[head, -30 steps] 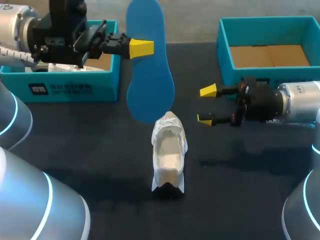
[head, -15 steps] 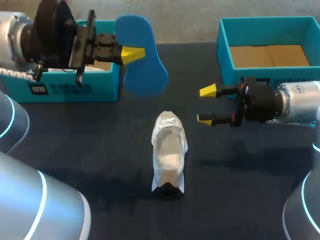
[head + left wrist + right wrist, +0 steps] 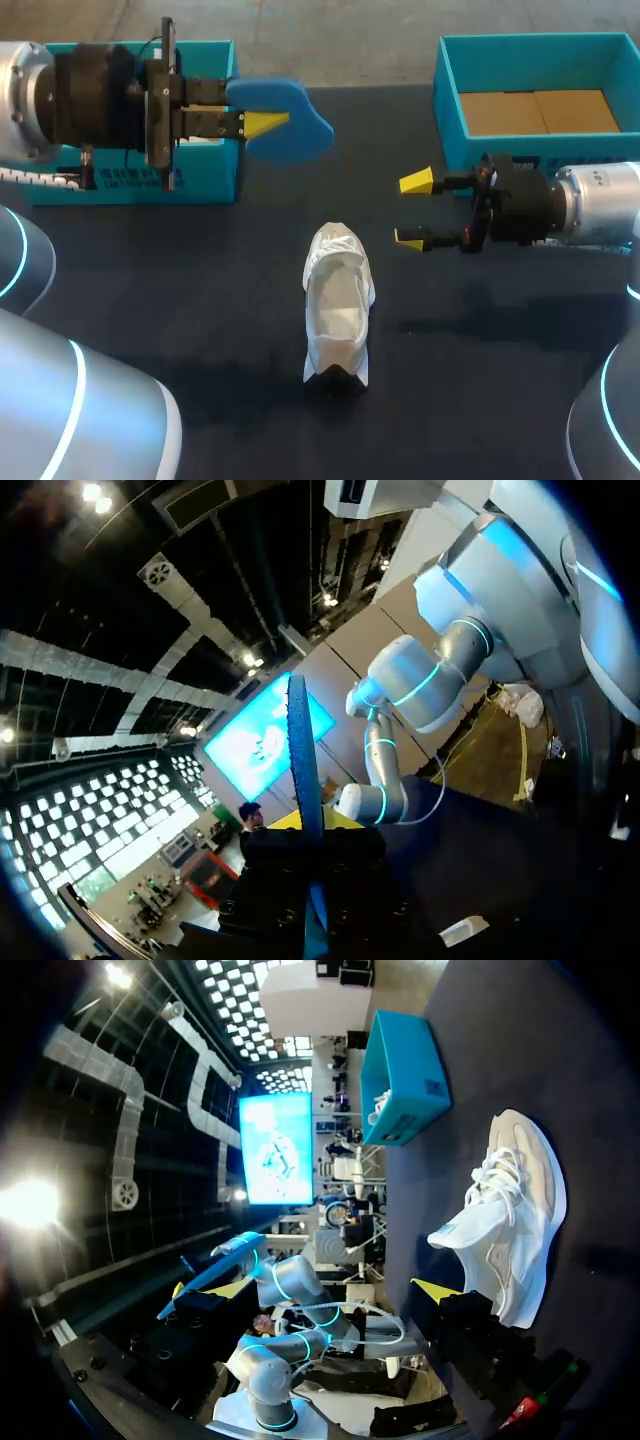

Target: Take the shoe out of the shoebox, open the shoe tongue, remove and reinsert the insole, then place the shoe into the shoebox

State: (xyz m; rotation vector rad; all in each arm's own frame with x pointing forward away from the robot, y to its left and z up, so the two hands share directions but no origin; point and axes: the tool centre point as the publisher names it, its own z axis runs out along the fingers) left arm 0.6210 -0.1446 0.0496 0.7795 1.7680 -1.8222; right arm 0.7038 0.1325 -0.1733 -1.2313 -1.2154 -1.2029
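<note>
Head view: the left tool [image 3: 252,124] pinches the blue insole [image 3: 292,118] in the air above the counter's [image 3: 200,300] far left. The shoe [image 3: 338,305] stands mid-counter, outside the shoebox [image 3: 448,110] at the far right corner. The right tool [image 3: 414,211] is spread and empty.

Left wrist view: the insole shows edge-on between the fingers.

Right wrist view: the shoe lies ahead.

Judged progress: unboxing and insole removal are done. Reinsertion and boxing remain.

The shoe [image 3: 338,305] looks like soft white cloth with woven laces, and the insole [image 3: 285,120] like matt blue foam. The shoebox [image 3: 452,110] is matt teal cardboard, plain brown inside. The table [image 3: 200,290] is dull and dark, and the right arm [image 3: 600,205] has a smooth, glossy shell.
</note>
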